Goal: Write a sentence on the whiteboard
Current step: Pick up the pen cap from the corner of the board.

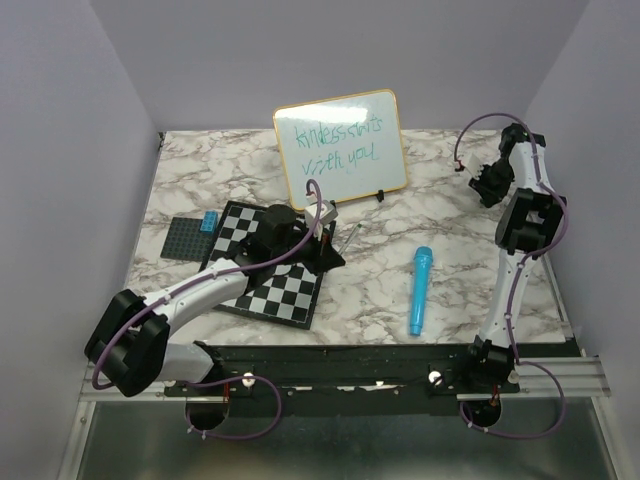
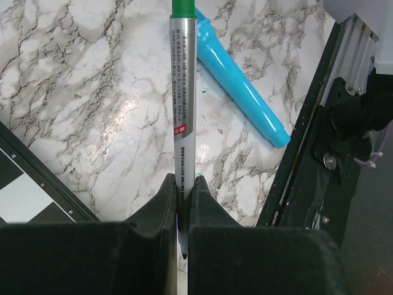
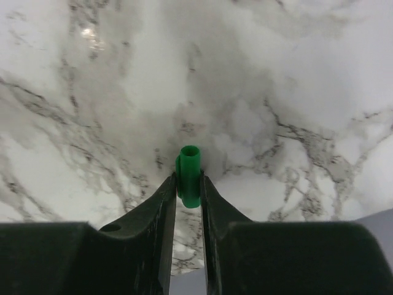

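The whiteboard (image 1: 345, 155) stands propped at the back of the table, yellow-framed. On it is the sentence (image 1: 328, 143) in two lines of thin green lettering. My left gripper (image 1: 328, 248) hovers over the far right corner of the checkered board, in front of the whiteboard. In the left wrist view this gripper (image 2: 185, 187) is shut on a silver marker (image 2: 184, 92) with a green end, its tip between the fingers. My right gripper (image 1: 487, 183) is low at the back right. Seen from the right wrist, it (image 3: 188, 184) is part open at a small green cap (image 3: 189, 174).
A black-and-white checkered board (image 1: 268, 268) lies under the left arm. A grey baseplate (image 1: 178, 238) with a blue brick (image 1: 210, 222) lies to its left. A blue toy microphone rests on the marble between the arms, also visible from the left wrist (image 2: 242, 92).
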`<state>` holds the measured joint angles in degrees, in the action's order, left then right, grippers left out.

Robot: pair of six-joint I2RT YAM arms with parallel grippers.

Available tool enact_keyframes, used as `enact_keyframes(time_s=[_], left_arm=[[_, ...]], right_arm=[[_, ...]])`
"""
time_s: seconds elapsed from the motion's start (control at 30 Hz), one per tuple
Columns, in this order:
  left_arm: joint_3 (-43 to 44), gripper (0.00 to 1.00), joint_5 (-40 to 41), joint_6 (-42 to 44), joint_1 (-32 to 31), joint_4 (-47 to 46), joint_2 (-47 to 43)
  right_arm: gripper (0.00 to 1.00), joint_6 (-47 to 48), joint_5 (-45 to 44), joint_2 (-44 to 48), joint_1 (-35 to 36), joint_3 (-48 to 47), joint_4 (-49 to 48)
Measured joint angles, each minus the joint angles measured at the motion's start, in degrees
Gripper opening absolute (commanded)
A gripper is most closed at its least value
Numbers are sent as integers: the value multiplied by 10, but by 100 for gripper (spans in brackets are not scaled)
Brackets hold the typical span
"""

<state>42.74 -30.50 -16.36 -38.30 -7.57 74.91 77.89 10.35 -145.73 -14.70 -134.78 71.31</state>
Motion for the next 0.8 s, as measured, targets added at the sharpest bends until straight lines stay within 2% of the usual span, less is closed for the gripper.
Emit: enact_keyframes(time_s=[0.13, 0.4, 0.8], left_arm=[[-3, 0, 0, -10, 0, -7, -8], [-39, 0, -10, -64, 0, -74, -11], [-100, 0, -11, -167, 0, -190, -11]], right_arm=[[24, -11, 16, 36, 1, 66, -3], [24, -50, 35, 151, 25, 273, -40], [25, -170, 19, 269, 91, 468, -132]])
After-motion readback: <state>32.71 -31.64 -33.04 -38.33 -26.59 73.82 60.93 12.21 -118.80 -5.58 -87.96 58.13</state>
